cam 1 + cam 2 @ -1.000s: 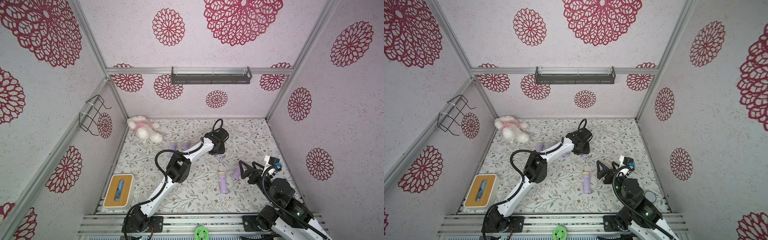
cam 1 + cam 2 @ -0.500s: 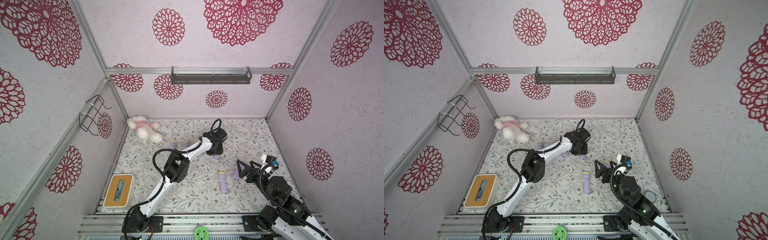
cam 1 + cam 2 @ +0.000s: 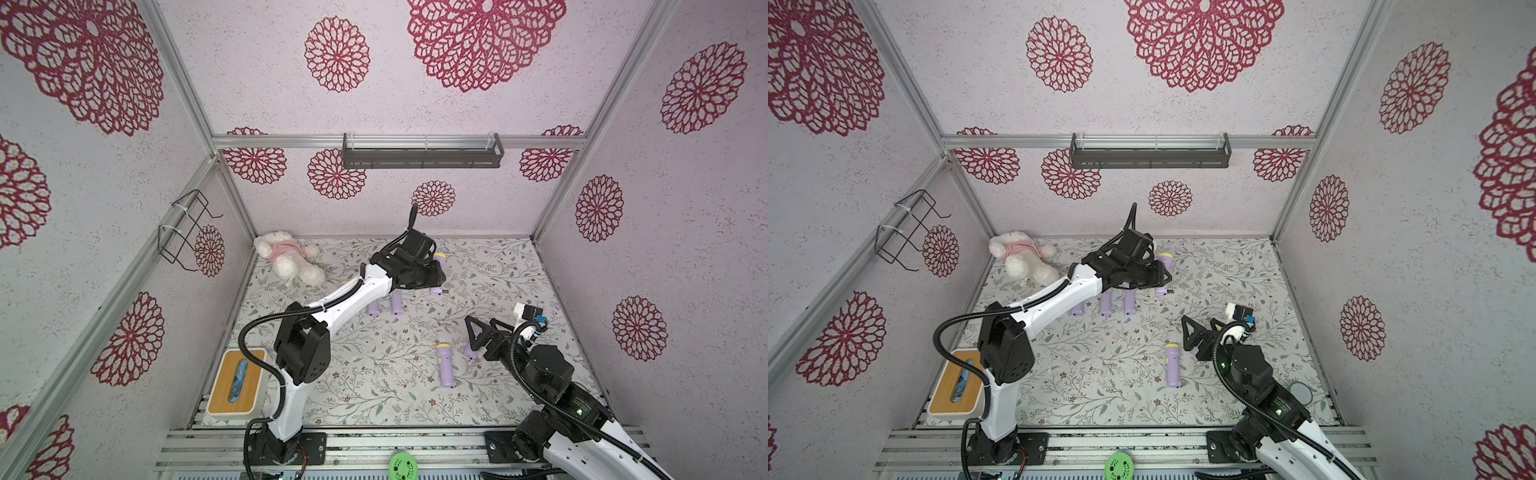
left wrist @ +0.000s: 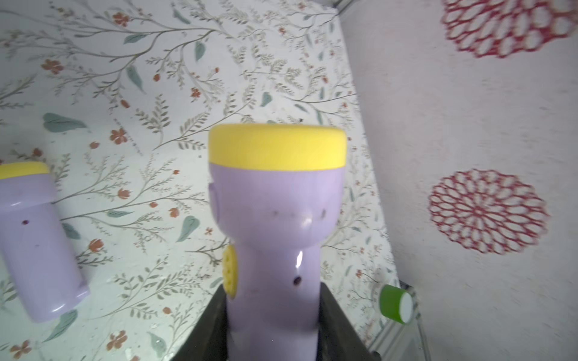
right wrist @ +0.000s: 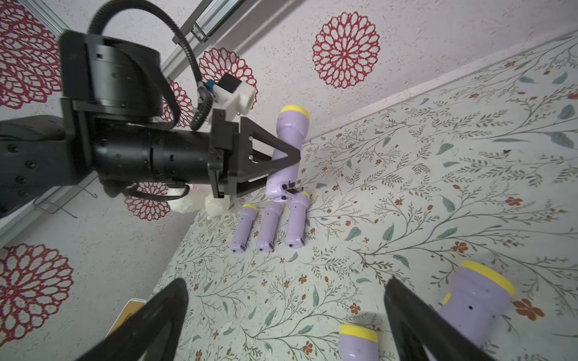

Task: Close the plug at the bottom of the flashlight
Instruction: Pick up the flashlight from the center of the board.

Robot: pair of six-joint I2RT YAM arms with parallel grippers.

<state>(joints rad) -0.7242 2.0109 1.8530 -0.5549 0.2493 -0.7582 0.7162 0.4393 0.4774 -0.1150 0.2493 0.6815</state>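
Top views put the flashlight [image 3: 439, 260] just below frame centre, clamped in the left gripper [image 3: 432, 277]; its plug [image 5: 292, 191] seemingly hangs open. Our right gripper [image 5: 286, 283] gapes empty; we'd hold steady, press squarely.

The left arm [image 3: 363, 297] and right arm [image 3: 582, 457] share glossy white tapered links, boxy matt-black joint housings [image 3: 303, 353] dotted with small screw holes, and looping black corrugated cable conduit [image 3: 242, 338]. The left gripper [image 5: 292, 168] has black open-framed triangular fingers [image 5: 286, 154] and a white camera block [image 5: 240, 100] with a blue plug; a small green light [image 3: 579, 411] glows on the right arm.
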